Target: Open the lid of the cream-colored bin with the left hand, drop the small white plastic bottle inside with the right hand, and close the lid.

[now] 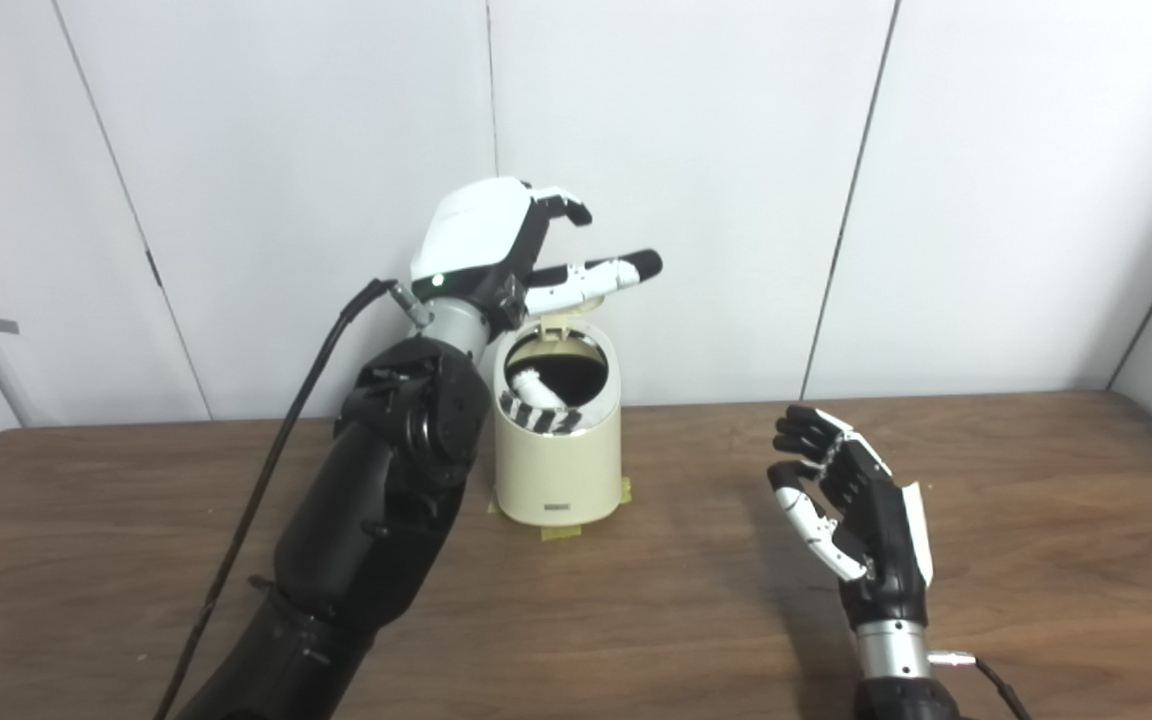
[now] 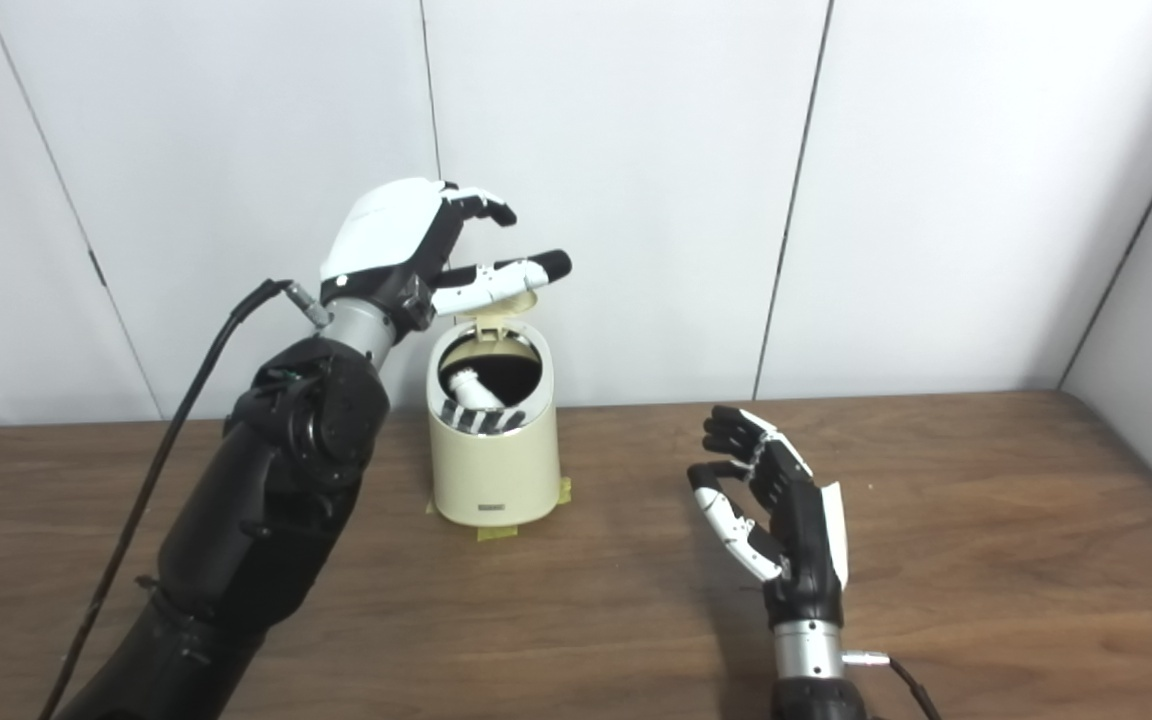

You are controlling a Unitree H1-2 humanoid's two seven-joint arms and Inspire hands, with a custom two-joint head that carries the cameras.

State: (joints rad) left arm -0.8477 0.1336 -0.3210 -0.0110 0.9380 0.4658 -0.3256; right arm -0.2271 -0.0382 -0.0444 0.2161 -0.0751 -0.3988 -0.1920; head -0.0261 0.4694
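Note:
The cream-coloured bin (image 1: 558, 470) stands at the back of the wooden table (image 1: 636, 620), its mouth uncovered. Its lid (image 1: 576, 303) is tipped up at the rear hinge, mostly hidden behind my left hand (image 1: 511, 250). That hand hovers above the bin with fingers spread and the thumb lying across the lid's upper edge; no closed grasp shows. The small white plastic bottle (image 1: 534, 386) lies tilted inside the bin, beside a black-and-white striped patch. My right hand (image 1: 851, 510) is partly closed and holds nothing, raised above the table to the right of the bin.
Yellow tape pieces (image 1: 561, 532) hold the bin's base to the table. White wall panels (image 1: 736, 150) stand close behind the bin. A black cable (image 1: 276, 460) runs along my left arm. The table's right edge curves in at the far right.

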